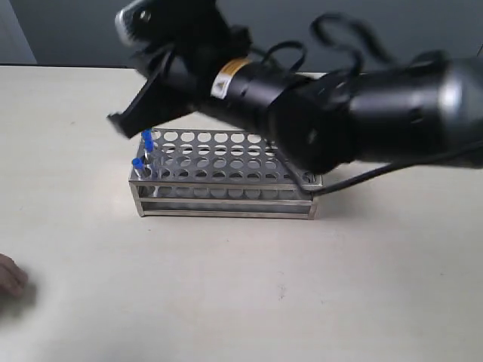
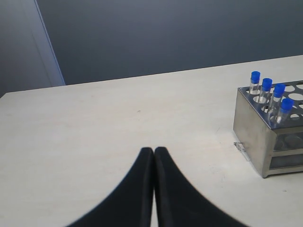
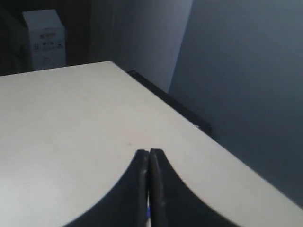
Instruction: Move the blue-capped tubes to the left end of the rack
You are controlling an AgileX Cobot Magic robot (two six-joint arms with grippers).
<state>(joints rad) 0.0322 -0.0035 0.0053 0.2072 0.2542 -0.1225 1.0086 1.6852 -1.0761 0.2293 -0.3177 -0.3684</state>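
Beige table (image 1: 226,294), blue-capped tubes (image 2: 267,86) in rack (image 1: 226,186) near right jaws, both pairs together.

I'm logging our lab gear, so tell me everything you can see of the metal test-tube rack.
The rack is a rectangular silvery metal frame with open sides and a top plate pierced by rows of round holes, nearly all of them empty. It stands level on the pale table. Four blue-capped tubes stand upright in a row in the holes at its left end. The black right arm hangs above it and hides its far right corner.
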